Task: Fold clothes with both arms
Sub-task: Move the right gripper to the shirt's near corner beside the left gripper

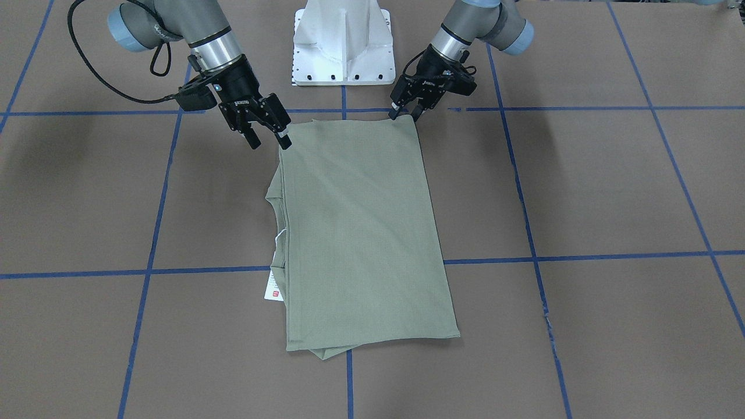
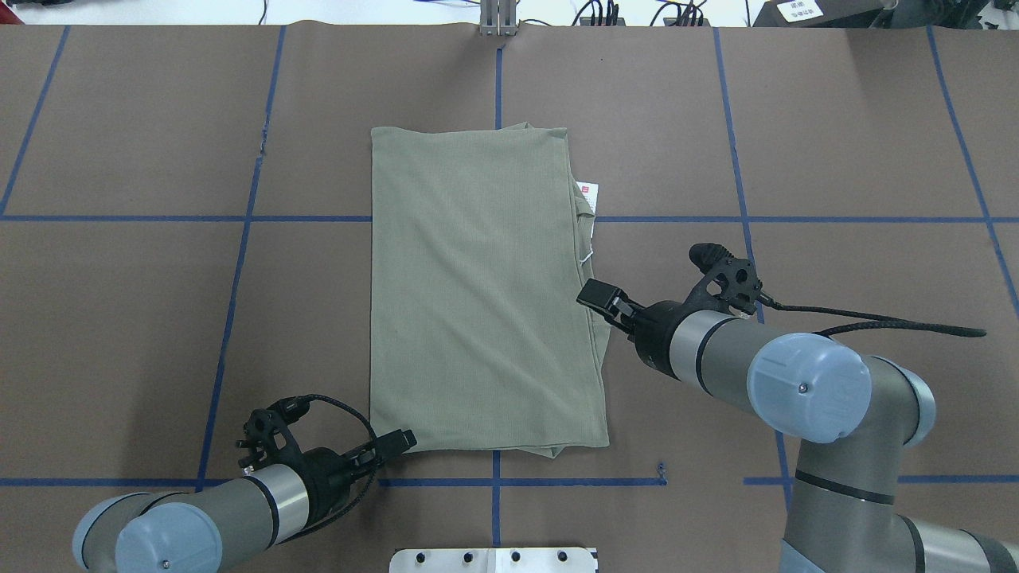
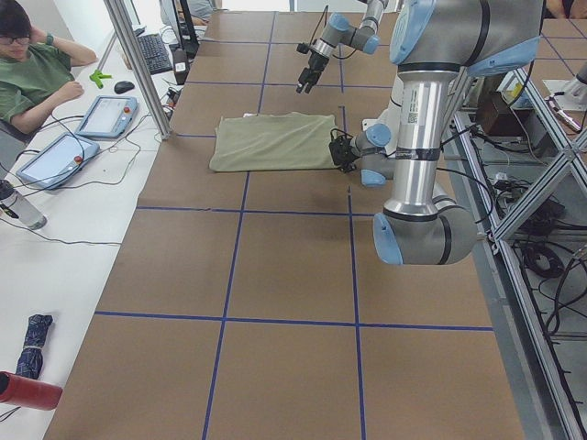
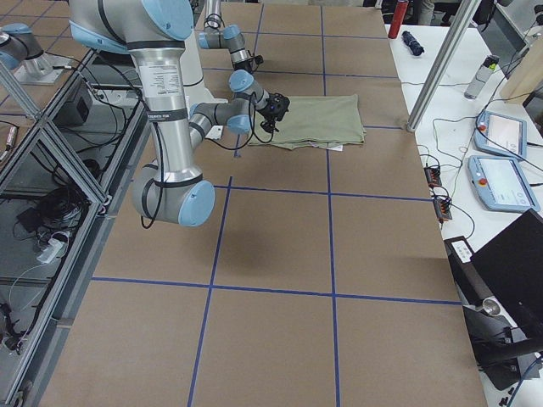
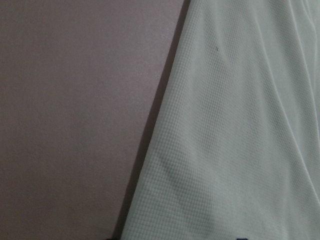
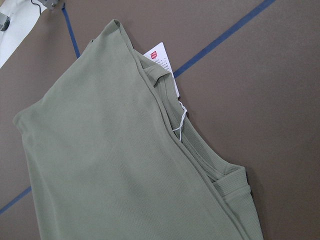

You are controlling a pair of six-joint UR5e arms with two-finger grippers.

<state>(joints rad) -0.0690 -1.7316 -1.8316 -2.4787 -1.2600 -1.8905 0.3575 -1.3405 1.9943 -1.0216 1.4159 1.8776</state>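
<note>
The brown worktop (image 2: 119, 318) in front of me is crossed by blue tape lines (image 2: 239, 302), and the robot's white base (image 1: 343, 41) stands at its near edge. On the robot's left, the left claw (image 1: 405, 113) sits low at the near-left corner of the shirt (image 2: 478, 278). Its two fingers are parted and nothing is pinched between them. The sage-green shirt lies in the middle of the worktop, folded into a long flat rectangle running away from the base. Along its right edge the ribbed collar (image 6: 220, 172) peeks out from under the top layer. Farther out, a white hang tag (image 2: 587, 191) pokes onto the worktop. On the right, the right claw (image 1: 268, 141) hovers with its jaws wide apart, one fingertip just over the shirt's near right edge.
</note>
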